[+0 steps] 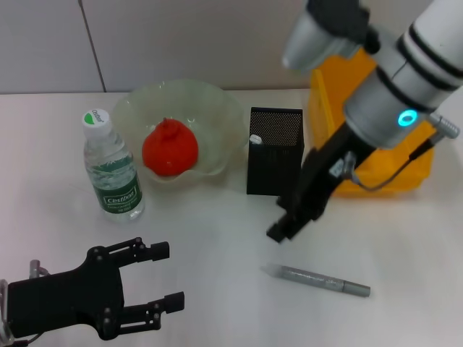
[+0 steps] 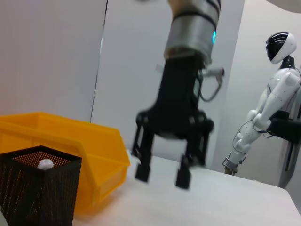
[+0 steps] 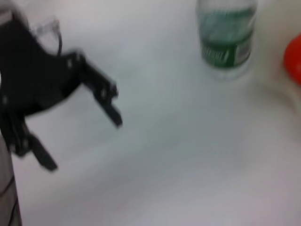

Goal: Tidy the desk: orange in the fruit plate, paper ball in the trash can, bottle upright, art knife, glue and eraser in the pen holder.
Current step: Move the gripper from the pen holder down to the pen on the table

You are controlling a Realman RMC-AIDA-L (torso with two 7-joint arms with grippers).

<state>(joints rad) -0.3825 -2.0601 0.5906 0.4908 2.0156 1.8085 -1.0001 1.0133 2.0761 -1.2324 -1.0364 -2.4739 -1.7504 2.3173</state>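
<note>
Lumpy orange (image 1: 170, 148) in wavy glass fruit plate (image 1: 217, 108), mesh pen holder (image 1: 275, 152)

**Both arms over the desk, jaws apart**

The black two-fingered left gripper (image 1: 165, 276) sits low at the near left, lying roughly level with its fingers spread and holding nothing. The right arm, a white and grey tube with a lit teal ring, slants down from the far right; its black right gripper (image 2: 162, 174) points downward, fingers parted and empty.

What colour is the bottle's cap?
The bottle has a white cap with a green mark on top, clearest in the head view.
</note>
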